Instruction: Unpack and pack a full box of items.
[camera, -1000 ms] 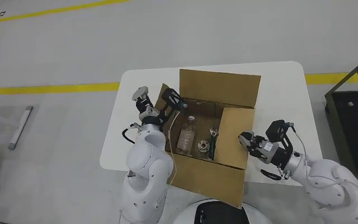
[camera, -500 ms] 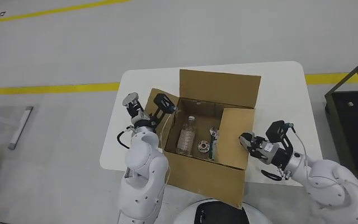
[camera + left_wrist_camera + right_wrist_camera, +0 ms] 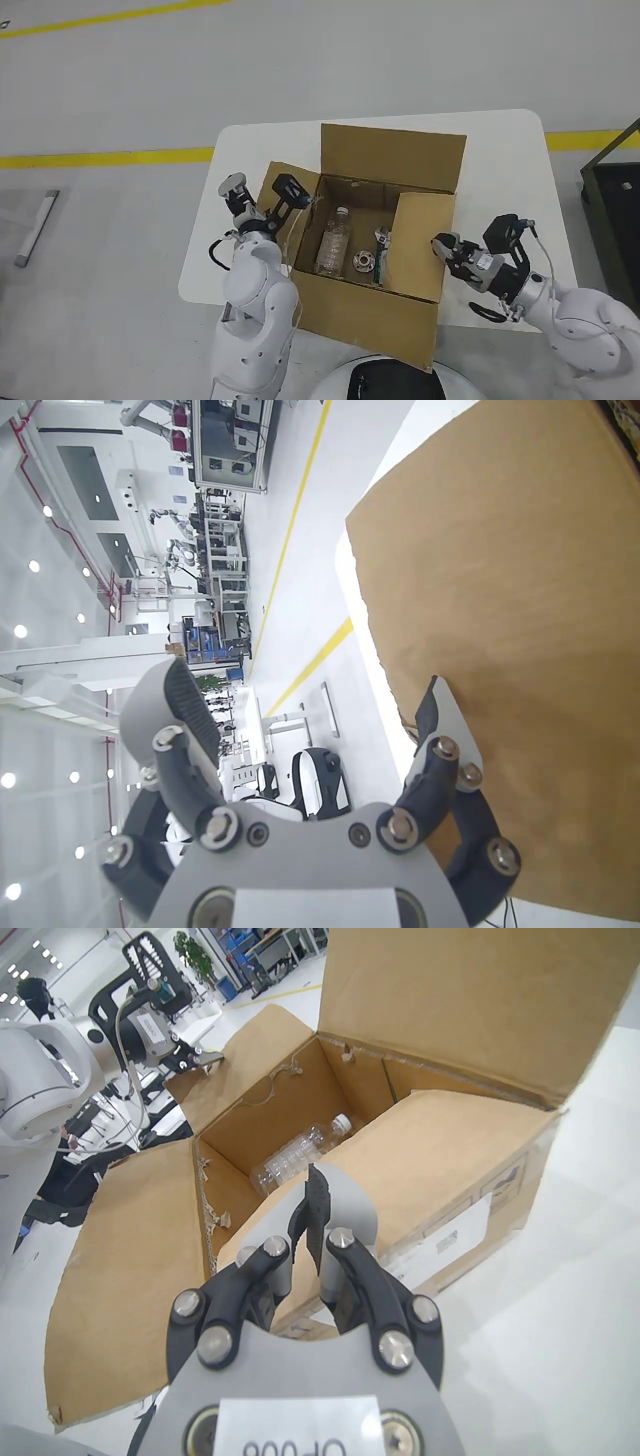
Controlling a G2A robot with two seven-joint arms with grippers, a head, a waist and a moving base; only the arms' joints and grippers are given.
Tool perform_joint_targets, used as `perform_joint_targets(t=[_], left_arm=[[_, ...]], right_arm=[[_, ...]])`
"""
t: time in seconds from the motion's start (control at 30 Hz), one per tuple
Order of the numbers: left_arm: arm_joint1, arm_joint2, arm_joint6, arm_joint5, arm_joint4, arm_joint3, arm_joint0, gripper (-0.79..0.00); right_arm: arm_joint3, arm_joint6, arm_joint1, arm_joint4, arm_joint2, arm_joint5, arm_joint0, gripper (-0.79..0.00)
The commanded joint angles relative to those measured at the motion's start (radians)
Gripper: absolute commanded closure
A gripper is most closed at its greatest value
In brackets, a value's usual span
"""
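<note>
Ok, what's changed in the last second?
The left hand, open, swung outward from the box, folding its left flap further open. The right hand and the bottle inside stayed put.

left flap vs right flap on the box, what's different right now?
The left flap stands up, tilted outward, leaving the opening clear; the right flap lies folded in over the opening, hiding part of the inside. The open left pincer has one finger at the left flap's edge; the shut right pincer sits just outside the right flap. Both flaps are plain brown cardboard.
</note>
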Motion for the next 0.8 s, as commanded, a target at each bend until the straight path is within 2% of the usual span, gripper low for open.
perform_joint_targets(t=[0.0,0.13,0.2,0.3,0.53,0.77], left_arm=[[-0.004,0.006,-0.001,0.005,-0.042,-0.042,0.003,-0.785],[-0.011,0.032,-0.011,-0.004,-0.102,-0.129,0.012,-0.785],[-0.013,0.054,-0.015,-0.013,-0.114,-0.170,0.019,-0.785],[-0.016,0.089,-0.021,-0.023,-0.121,-0.216,0.031,-0.785],[-0.026,0.207,-0.018,-0.049,-0.172,-0.300,0.077,-0.785],[-0.034,0.279,-0.023,-0.060,-0.220,-0.310,0.104,-0.785]], right_arm=[[-0.003,-0.063,-0.002,0.008,0.029,0.038,-0.021,0.000],[0.006,-0.160,-0.008,0.037,0.092,0.159,-0.073,0.000],[0.016,-0.174,-0.010,0.041,0.114,0.223,-0.095,0.000],[0.029,-0.150,-0.011,0.048,0.116,0.262,-0.108,0.000],[0.072,-0.098,-0.015,0.004,0.040,0.235,-0.059,0.000],[0.136,-0.085,-0.022,-0.038,-0.041,0.202,0.049,0.000]])
